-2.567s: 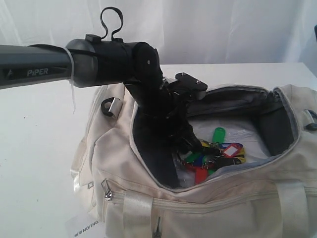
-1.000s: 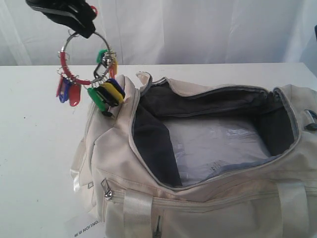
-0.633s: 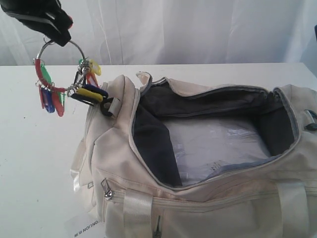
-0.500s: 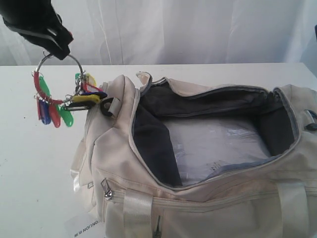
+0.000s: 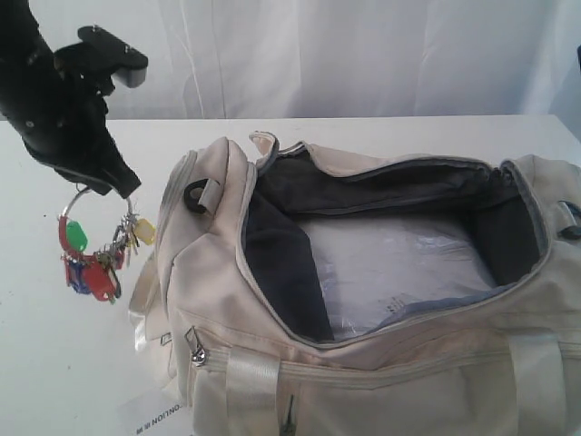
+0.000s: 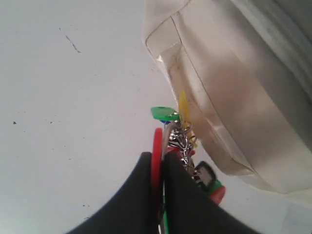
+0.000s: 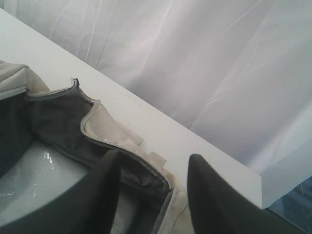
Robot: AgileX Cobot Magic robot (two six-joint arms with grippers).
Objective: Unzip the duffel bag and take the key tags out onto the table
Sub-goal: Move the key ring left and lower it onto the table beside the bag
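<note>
The left gripper (image 5: 116, 184) pinches the bunch of key tags (image 5: 89, 259), which hang over the table (image 5: 45, 363) just beside the open bag (image 5: 363, 372). The right gripper (image 7: 155, 161) is spread above the bag, with nothing in it.

The duffel bag (image 5: 436, 363) runs off the exterior view's right and bottom edges.

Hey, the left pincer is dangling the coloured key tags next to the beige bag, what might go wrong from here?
The bunch of coloured plastic key tags hangs close beside the cream fabric duffel bag; lowered there, it may catch on the fabric instead of reaching the white table. The left pincer grips only the ring, so the bunch might slip and drop.
</note>
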